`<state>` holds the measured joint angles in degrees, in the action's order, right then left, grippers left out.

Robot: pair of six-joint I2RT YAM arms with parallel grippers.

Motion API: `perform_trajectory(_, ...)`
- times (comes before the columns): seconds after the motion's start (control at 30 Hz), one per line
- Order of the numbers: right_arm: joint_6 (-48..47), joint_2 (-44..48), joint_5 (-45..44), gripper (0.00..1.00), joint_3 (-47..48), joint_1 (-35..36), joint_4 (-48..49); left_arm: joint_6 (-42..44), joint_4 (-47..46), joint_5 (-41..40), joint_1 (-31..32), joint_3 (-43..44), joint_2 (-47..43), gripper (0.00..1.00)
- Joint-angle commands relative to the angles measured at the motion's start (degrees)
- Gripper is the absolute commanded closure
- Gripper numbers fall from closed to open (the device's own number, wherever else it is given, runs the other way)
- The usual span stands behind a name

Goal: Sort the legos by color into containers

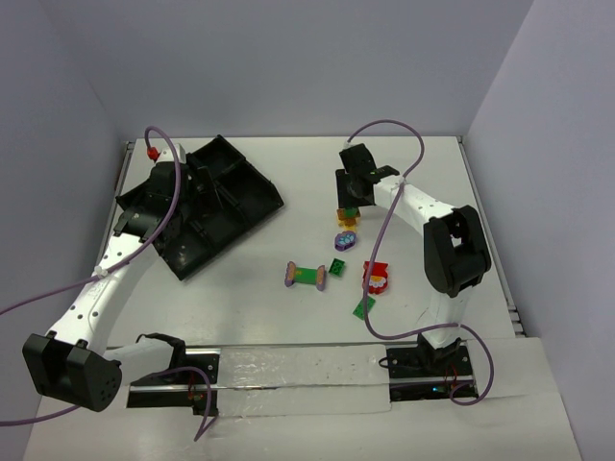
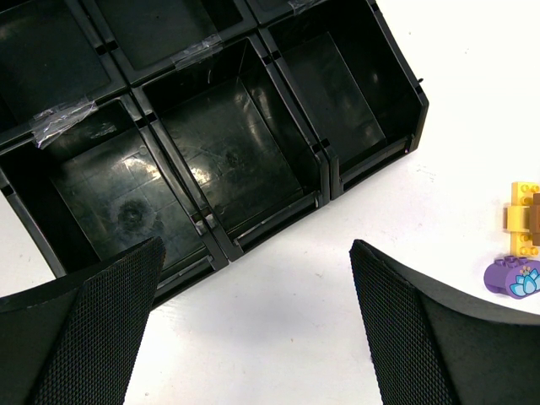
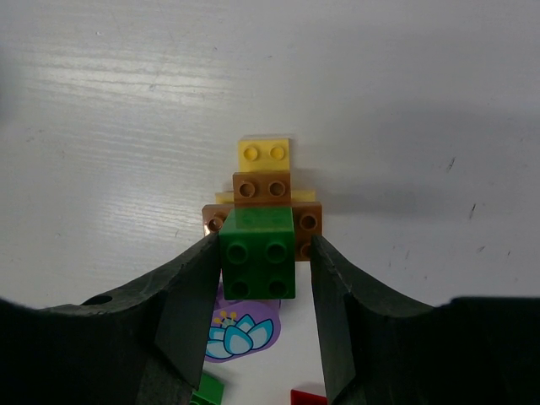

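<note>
Right jaws: part open around a green four-stud square plastic brick [image 3: 257,253], not yet gripping it, brick centred between the tips. Behind it, partly overlapped in the wrist view, is a brown-and-yellow stepped brick stack [image 3: 263,181]. Nearer the wrist lies a purple rounded brick with a lotus print [image 3: 243,331]. Cannot tell whether the green brick is off the white desk [image 1: 288,173].

Left jaws: spread wide, hovering high above the black plastic divided tray [image 2: 329,164]. The tray sits skewed at the far left of the desk.

Loose near the right arm [image 1: 413,206]: purple-ended green bar [image 1: 306,276], small green square [image 1: 337,266], red-and-white brick [image 1: 376,278], flat green plate [image 1: 364,306].

Room: bare desk between tray and brick cluster. The tray's left corner lies near the desk's left edge.
</note>
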<state>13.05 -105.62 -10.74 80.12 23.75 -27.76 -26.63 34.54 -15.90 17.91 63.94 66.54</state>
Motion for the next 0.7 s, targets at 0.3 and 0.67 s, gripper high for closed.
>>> perform_trajectory(0.3,1.10,-0.99,-0.68,0.46,-1.15,0.42,0.97,-0.48,-1.31,0.52,0.28,0.48,-0.71,0.01)
perform_trajectory(0.67,1.27,0.73,-1.04,0.95,-2.25,0.60,2.01,-0.60,-1.30,0.52,0.28,0.58,-0.54,0.01)
